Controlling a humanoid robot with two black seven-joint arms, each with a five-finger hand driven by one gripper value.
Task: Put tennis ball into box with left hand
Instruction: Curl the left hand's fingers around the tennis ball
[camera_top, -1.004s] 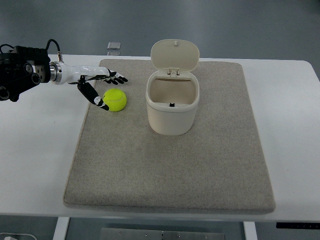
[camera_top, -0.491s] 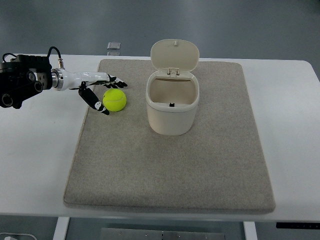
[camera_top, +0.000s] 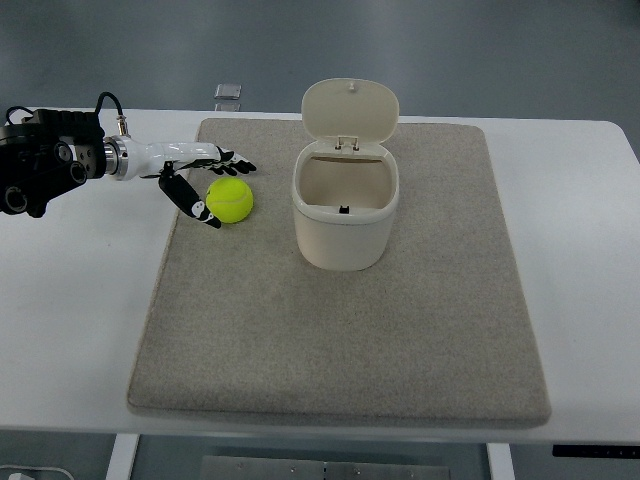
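- Left hand (camera_top: 200, 178) reaches in, fingers spread around the tennis ball (camera_top: 230, 200), not yet closed on it.
- Ball sits on the grey mat (camera_top: 340, 340), left of the box (camera_top: 345, 215), whose lid stands open.

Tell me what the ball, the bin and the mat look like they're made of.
Ball: fuzzy yellow-green felt, matte, likely over rubber. Bin: cream plastic by its smooth, moulded walls and hinged lid with a soft sheen. Mat: grey-beige felt or short carpet, judging by its speckled, matte nap.
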